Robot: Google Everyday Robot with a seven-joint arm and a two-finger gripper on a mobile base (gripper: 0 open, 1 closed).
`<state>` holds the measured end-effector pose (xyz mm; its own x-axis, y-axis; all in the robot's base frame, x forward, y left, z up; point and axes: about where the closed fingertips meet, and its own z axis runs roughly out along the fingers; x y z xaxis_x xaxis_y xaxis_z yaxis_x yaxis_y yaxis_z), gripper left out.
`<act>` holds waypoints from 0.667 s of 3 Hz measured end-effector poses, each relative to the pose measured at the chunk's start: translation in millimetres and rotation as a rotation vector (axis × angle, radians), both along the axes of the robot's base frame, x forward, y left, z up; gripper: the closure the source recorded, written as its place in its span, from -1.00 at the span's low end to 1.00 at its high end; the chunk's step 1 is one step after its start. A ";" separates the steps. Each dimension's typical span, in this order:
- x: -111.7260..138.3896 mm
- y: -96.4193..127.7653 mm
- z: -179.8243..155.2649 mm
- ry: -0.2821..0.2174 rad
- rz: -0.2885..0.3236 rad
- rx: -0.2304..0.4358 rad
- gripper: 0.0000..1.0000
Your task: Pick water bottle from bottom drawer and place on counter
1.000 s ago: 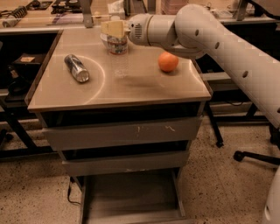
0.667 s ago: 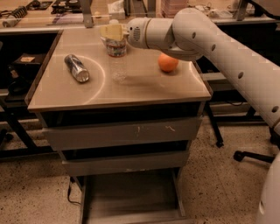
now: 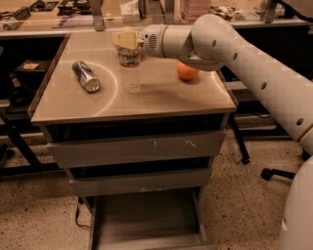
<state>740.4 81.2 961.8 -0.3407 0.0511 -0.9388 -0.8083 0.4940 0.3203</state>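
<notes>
The water bottle point(image 3: 131, 73) stands upright on the counter point(image 3: 161, 100), its base on the beige top between a can and an orange. My gripper point(image 3: 125, 40) reaches in from the right and is closed around the bottle's top, hiding the cap. The bottom drawer point(image 3: 146, 217) is pulled open below, and its flat floor shows nothing on it.
A silver metal can point(image 3: 85, 75) lies on its side left of the bottle. An orange point(image 3: 188, 72) sits right of it, under my arm. The two upper drawers point(image 3: 137, 149) are slightly open. A cluttered bench point(image 3: 58, 10) runs behind the cabinet.
The gripper has moved slightly down towards the counter with the bottle, which now stands with its base on the top.
</notes>
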 end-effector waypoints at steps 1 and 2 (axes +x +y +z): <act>0.0 0.0 0.0 0.000 0.000 0.000 1.00; 0.0 0.1 0.0 0.000 0.000 0.000 0.62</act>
